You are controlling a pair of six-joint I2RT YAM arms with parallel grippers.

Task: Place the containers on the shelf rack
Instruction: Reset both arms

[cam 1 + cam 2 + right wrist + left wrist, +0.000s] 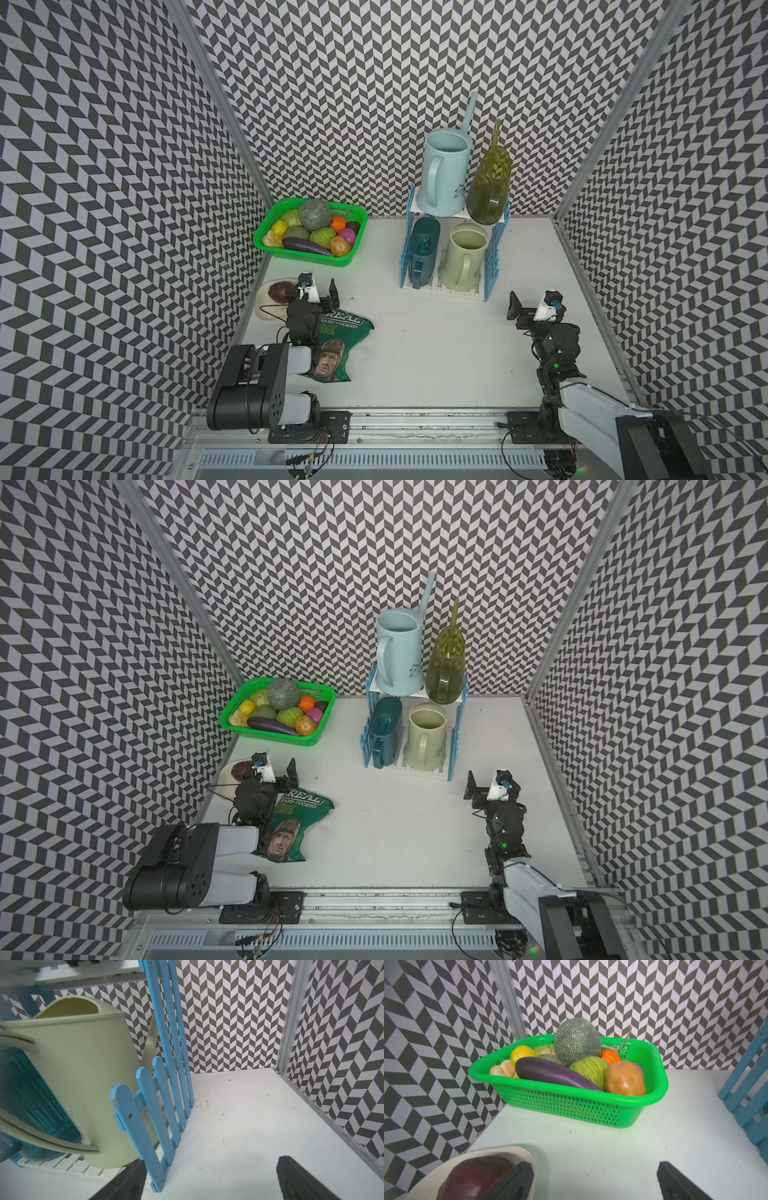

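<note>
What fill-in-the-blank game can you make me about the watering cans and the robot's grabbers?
On the shelf rack, the light blue can stands on the ____ shelf.
The cream can stands on its ____ shelf.
The eggplant lies in the ____ basket.
The left gripper and right gripper are both ____.
Missing words: top; bottom; green; open.

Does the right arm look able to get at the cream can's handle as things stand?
Probably yes. The cream can stands on the lower shelf of the rack with its handle toward the open front. The right gripper is open and nothing stands between them. The blue side frame stands close beside, though.
</note>
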